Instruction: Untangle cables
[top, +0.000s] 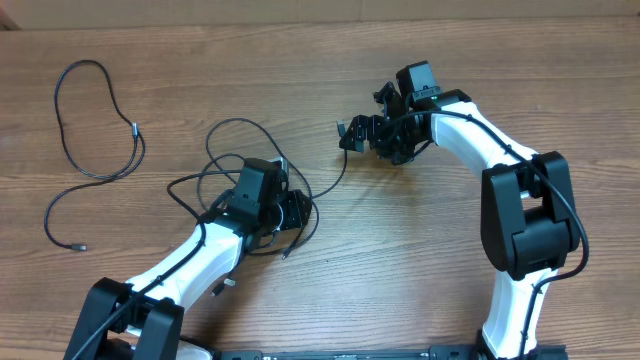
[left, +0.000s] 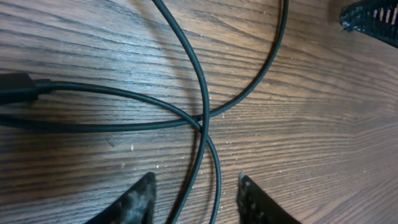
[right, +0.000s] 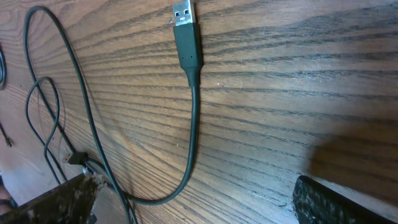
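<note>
Showing plain black along the cables (left: 203, 99), ending in bright silver at one black plug (right: 186, 34). Running brown with darker streaked grain all over the wooden table (top: 400, 260). Pairing white shells with black joints on the left arm (top: 195, 258) and right arm (top: 480, 125). Wearing pale grey speckles across the dark left fingers (left: 137, 200).

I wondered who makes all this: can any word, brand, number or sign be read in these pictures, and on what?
None can be read. The cables, the USB plug, the robot arms and the wooden table show no legible marking.
</note>
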